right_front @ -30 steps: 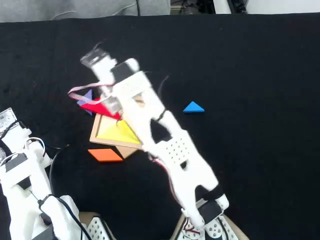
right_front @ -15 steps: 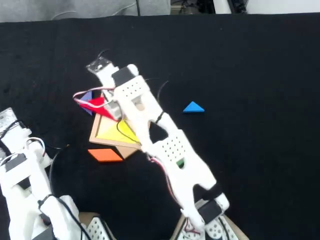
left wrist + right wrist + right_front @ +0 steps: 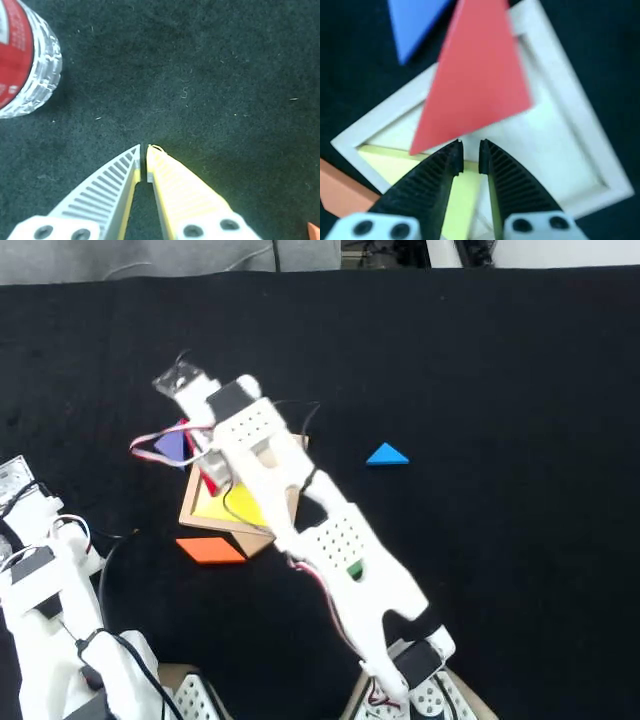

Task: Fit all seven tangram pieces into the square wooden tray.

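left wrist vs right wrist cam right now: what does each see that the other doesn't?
Left wrist: a clear plastic bottle with a red label, and the left claw shut over bare cloth. Right wrist: the right claw, tips slightly apart, at the red triangle overlapping the wooden tray; a yellow piece inside it, a blue triangle outside. Both: the black table cloth.

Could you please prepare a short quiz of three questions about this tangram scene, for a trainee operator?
1. True or false: the red triangle lies fully inside the wooden tray.
2. Which piece lies inside the tray? A) orange piece B) yellow piece C) blue piece
3. Which non-puzzle object is near the left pincer?
Key: 1. False, it overlaps the rim. 2. B. 3. A plastic bottle.
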Available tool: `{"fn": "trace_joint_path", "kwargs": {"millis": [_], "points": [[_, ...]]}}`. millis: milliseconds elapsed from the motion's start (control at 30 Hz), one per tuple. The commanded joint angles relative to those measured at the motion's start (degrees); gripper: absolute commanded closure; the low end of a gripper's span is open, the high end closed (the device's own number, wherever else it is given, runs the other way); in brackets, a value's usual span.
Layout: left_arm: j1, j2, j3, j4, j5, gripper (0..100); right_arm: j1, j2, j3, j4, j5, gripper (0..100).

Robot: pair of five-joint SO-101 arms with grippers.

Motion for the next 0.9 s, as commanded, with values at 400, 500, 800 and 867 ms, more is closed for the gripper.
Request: {"fn": "trace_joint_path", "kwargs": {"millis": [400, 500, 800, 867], "points": [[0.48, -1.32, -0.31, -1.05, -0.53, 97, 2.46, 4.70, -5.32, -19.52, 0.35, 92.9], [0.48, -1.32, -0.31, -1.05, -0.53, 97, 0.97, 4.79, -7.69, -13.80, 0.35, 92.9], [0.48, -1.32, -0.31, -1.05, -0.53, 97, -0.35, 4.62, -16.92, 2.46, 0.35, 93.0], [0.48, -1.32, -0.31, -1.05, -0.53, 97, 1.85, 3.82, -18.77, 2.29, 0.35, 95.3]]}}
